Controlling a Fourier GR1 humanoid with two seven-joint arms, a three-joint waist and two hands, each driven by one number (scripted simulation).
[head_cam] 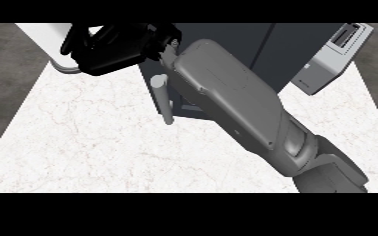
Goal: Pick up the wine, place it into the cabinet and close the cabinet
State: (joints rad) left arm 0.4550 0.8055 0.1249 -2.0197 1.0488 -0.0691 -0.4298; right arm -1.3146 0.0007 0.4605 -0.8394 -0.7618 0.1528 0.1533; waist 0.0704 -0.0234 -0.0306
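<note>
The right forearm [244,110] is stretching diagonally from the lower right toward the upper left, crossing in front of the dark cabinet [295,45]. The right hand [118,47] is sitting at the cabinet's upper left corner, past the cabinet's front edge and over a white object [52,42] that is showing to the cabinet's left. The fingers are looking curled inward, but the hand is a black mass against a dark background, so I cannot tell whether they are closed round anything or how far open they are.

A pale cylindrical handle [164,100] is standing out from the cabinet's left edge, just below the hand and just left of the forearm. Whether the cabinet door is open or shut is hard to judge, since the arm is covering most of its front.

The wine is not showing anywhere; it may be hidden under the hand or inside the cabinet, but nothing confirms either.

A toaster [332,57], grey and white with slots on top, is sitting just right of the cabinet. The white marbled tabletop [96,145] is spreading out below the cabinet, and dark floor is showing on both sides of it.
</note>
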